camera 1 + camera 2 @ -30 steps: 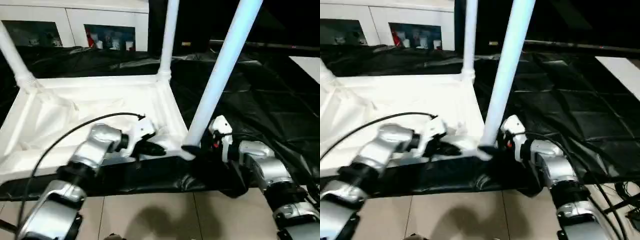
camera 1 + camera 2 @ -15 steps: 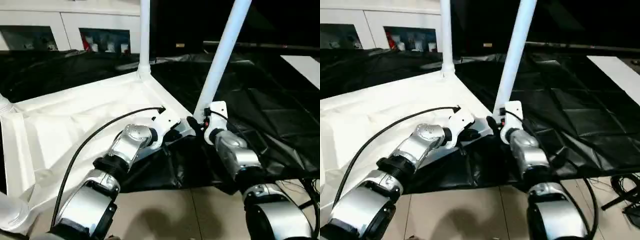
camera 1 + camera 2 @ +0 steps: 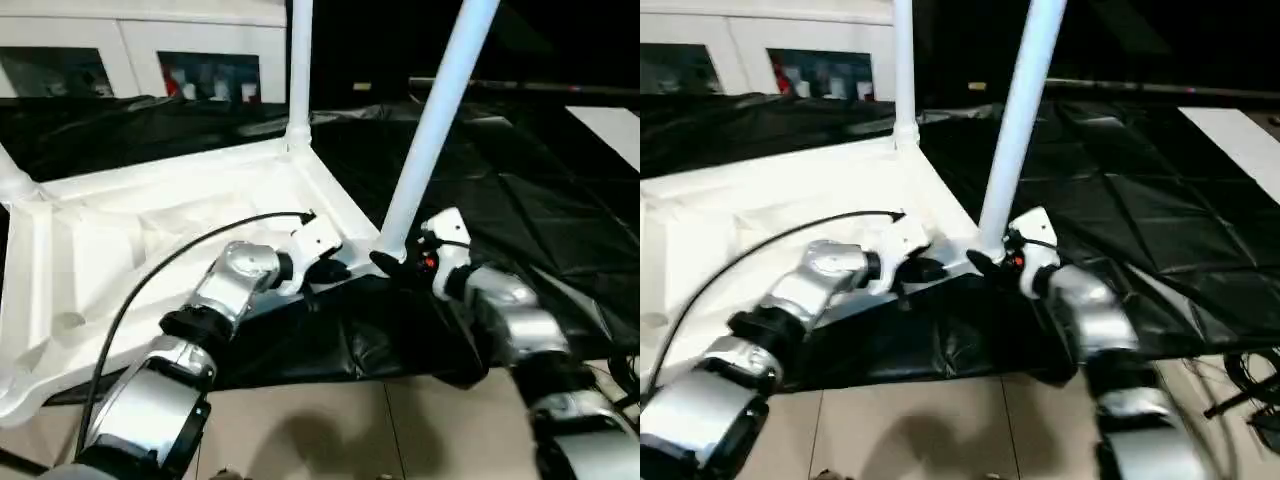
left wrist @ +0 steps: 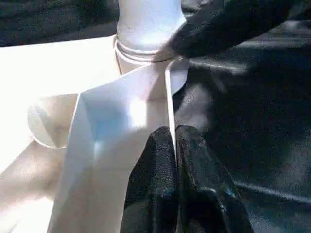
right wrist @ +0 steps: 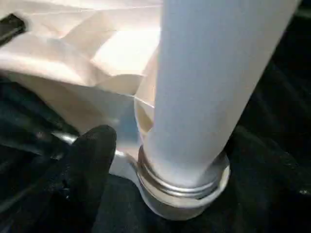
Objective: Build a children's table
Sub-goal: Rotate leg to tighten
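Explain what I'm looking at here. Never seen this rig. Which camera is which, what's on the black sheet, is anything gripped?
It is a humanoid robot with two silver arms, each ending in a two-finger black gripper. The two wide pictures come from a stereo camera in its head, looking down over the forearms. The two close-ups come from cameras on each wrist, looking along that gripper's fingers.

On the black sheet lies a white plastic tabletop, underside up. Legs stand in its corner sockets; the near leg rises beside the right gripper, the far leg behind it.

The left gripper is shut on the tabletop's thin rim. The right gripper sits at the base of the near leg, with one finger beside the socket, not clamped on it. A white cabinet stands behind.
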Motion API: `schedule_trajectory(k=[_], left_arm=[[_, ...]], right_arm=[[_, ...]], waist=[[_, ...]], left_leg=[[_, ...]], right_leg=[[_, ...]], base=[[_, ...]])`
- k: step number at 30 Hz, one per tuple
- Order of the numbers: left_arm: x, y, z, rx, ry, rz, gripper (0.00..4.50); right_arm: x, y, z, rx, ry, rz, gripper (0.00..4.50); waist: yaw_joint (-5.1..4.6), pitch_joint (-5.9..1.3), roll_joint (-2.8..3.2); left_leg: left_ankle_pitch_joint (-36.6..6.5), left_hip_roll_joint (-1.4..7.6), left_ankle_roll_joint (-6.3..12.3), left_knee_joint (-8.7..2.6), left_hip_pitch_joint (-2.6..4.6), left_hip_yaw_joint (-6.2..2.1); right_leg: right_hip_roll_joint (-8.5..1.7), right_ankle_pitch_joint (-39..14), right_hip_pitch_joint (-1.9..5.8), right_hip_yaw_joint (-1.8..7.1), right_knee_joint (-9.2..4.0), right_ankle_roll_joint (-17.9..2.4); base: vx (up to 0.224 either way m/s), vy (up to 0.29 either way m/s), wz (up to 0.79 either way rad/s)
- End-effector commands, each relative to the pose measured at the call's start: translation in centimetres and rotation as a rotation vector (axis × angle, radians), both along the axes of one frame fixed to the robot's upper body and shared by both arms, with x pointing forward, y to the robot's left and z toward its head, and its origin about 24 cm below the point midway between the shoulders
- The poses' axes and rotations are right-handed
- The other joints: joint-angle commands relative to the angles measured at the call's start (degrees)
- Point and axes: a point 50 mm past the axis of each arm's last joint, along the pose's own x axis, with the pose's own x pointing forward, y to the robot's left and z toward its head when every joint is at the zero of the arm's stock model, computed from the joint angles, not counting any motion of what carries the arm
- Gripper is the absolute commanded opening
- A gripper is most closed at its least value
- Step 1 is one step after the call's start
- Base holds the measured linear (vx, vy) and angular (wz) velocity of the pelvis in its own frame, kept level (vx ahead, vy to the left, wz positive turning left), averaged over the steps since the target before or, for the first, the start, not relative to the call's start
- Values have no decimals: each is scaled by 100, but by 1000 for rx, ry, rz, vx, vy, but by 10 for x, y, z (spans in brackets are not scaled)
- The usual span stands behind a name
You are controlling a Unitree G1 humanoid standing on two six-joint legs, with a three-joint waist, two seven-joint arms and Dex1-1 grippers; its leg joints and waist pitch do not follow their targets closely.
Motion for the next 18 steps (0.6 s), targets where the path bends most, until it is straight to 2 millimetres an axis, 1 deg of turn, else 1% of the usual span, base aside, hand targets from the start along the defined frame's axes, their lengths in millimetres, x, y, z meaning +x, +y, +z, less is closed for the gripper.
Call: schedule_trajectory(k=[1,2,3,4,5,6,7,8,9,10,12,13,16,17,18], left_arm=[[-7,3,-4,-23,20,-63,0],[-8,6,-3,-30,31,-97,0],[-11,9,-2,-33,49,-133,0],[-13,13,-1,-32,65,-172,0],[-15,14,-1,-29,68,-193,0],[-16,15,0,-26,74,-215,0],[-17,16,0,-25,79,-225,0],[-19,17,0,-24,89,-241,0],[-19,17,0,-24,90,-242,0],[-20,17,0,-25,97,-249,0],[-22,18,-1,-26,111,-267,0],[-24,18,0,-30,118,-279,0],[-26,18,0,-38,131,-300,0],[-27,18,0,-40,132,-307,0],[-27,18,1,-43,134,-311,0]], right_arm=[[-6,-1,3,-25,-11,91,378],[-10,-8,4,-41,-5,119,378],[-14,-14,5,-48,4,149,378],[-19,-19,8,-45,17,182,378],[-21,-21,9,-41,23,196,378],[-23,-22,11,-33,33,219,378],[-24,-22,13,-28,39,232,378],[-26,-22,14,-26,46,255,378],[-26,-22,15,-26,46,257,378],[-27,-22,16,-26,50,271,378],[-27,-22,16,-29,58,284,378],[-27,-20,15,-29,64,296,378],[-27,-16,14,-29,69,310,378],[-26,-14,13,-32,70,311,378],[-26,-11,12,-33,75,317,378]], waist=[[22,-360,-40],[16,-360,-21],[39,-365,-37],[40,-358,-35],[41,-356,-37],[48,-356,-32],[44,-351,-22],[44,-346,-41],[51,-342,-27],[58,-339,-31],[82,-339,-45],[85,-339,-55],[87,-338,-52],[88,-337,-68],[88,-336,-59]], left_leg=[[-1162,161,468,-345,65,-66],[-1109,154,497,-342,49,-60],[-1116,150,522,-340,52,-60],[-1085,164,557,-344,56,-59],[-1085,159,571,-343,50,-60],[-1113,163,582,-341,65,-57],[-1144,170,569,-351,69,-60],[-1225,178,538,-351,73,-54],[-1271,190,495,-361,82,-61],[-1317,196,460,-361,99,-56],[-1313,196,419,-359,103,-53],[-1277,192,400,-362,91,-55],[-1236,186,372,-364,87,-56],[-1231,186,371,-363,85,-55],[-1243,184,358,-365,86,-57]], right_leg=[[-286,-967,278,230,-443,-1285],[-285,-821,273,240,-413,-1361],[-282,-796,293,232,-416,-1371],[-288,-717,284,240,-404,-1436],[-280,-721,289,237,-403,-1448],[-279,-751,280,237,-407,-1463],[-275,-793,275,235,-407,-1466],[-277,-907,266,233,-416,-1458],[-283,-1002,265,233,-416,-1449],[-287,-1066,245,237,-423,-1445],[-297,-1125,239,242,-424,-1427],[-302,-1130,245,242,-419,-1422],[-301,-1144,245,244,-418,-1385],[-301,-1155,243,242,-420,-1377],[-304,-1190,242,242,-423,-1358]], base=[[0,0,0],[0,0,0],[0,0,0],[0,0,0],[0,0,0],[0,0,0],[0,0,0],[0,0,0],[0,0,0],[0,0,0],[0,0,0],[0,0,0],[0,0,0],[0,0,0],[0,0,0]])
